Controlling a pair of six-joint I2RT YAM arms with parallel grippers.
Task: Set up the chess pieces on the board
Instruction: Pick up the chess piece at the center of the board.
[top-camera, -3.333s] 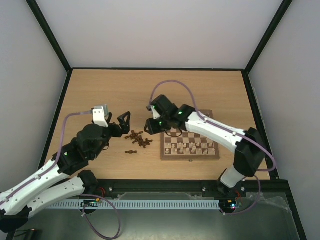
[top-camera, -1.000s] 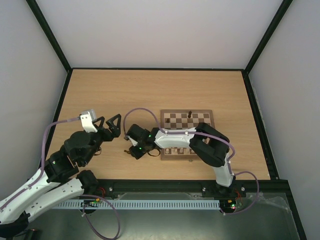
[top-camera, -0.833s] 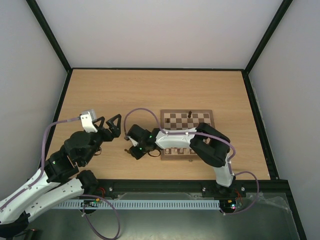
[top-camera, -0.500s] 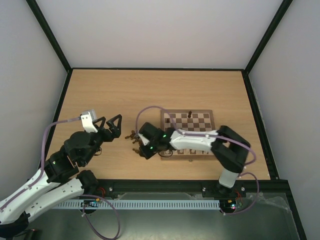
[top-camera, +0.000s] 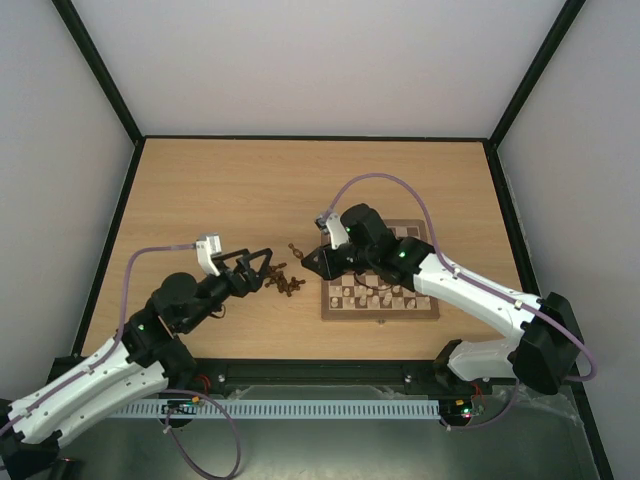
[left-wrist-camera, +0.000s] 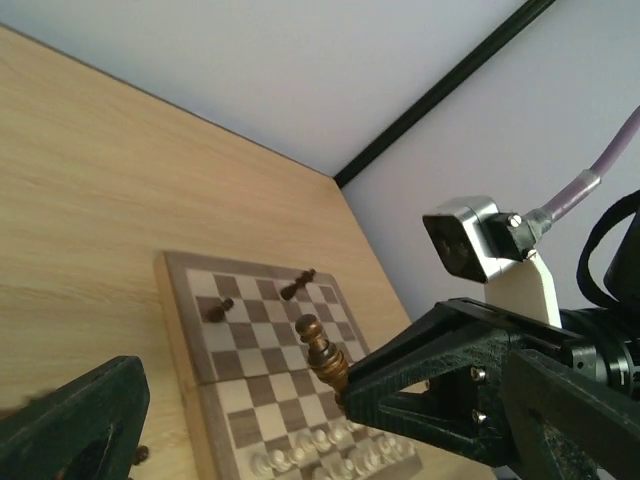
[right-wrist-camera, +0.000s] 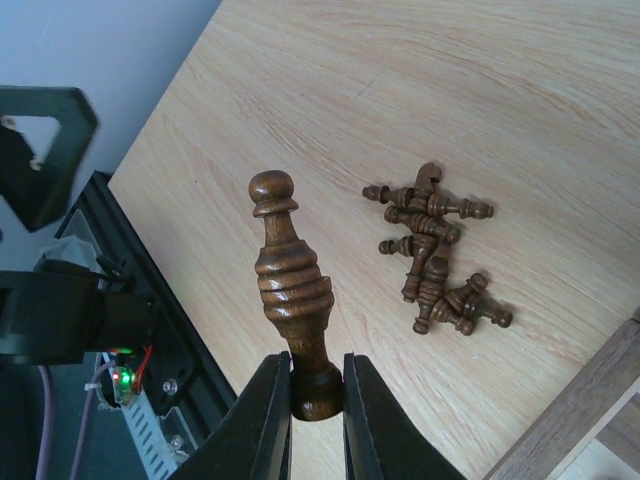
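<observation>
Pinching one dark chess piece (right-wrist-camera: 290, 290) by its foot in the right gripper (right-wrist-camera: 317, 385), tilted nearly level, presumably for a clean stand on the board (top-camera: 380, 314) just beside the claw, above the loose heap (right-wrist-camera: 435, 255), with the left gripper (top-camera: 255, 270) spread nearby.

free: far tabletop (top-camera: 250, 180) | obstacles: dark pieces heap (top-camera: 285, 283) beside board (top-camera: 380, 316); cream pieces (top-camera: 375, 293) crowd near rows

The board (top-camera: 380, 314), checkered light and dark brown inside a brown frame, lies flat on the desk (top-camera: 200, 190). Pale cream pieces (top-camera: 377, 294) stand on its near rows, and two dark pieces (left-wrist-camera: 297, 287) stand on its far rows. A heap of dark brown pieces (right-wrist-camera: 435, 255) lies toppled on the desk just left of the board. One tall dark piece (right-wrist-camera: 290, 285) is tilted nearly level above the desk, pinched at its base by the right end effector (right-wrist-camera: 317, 385).
</observation>
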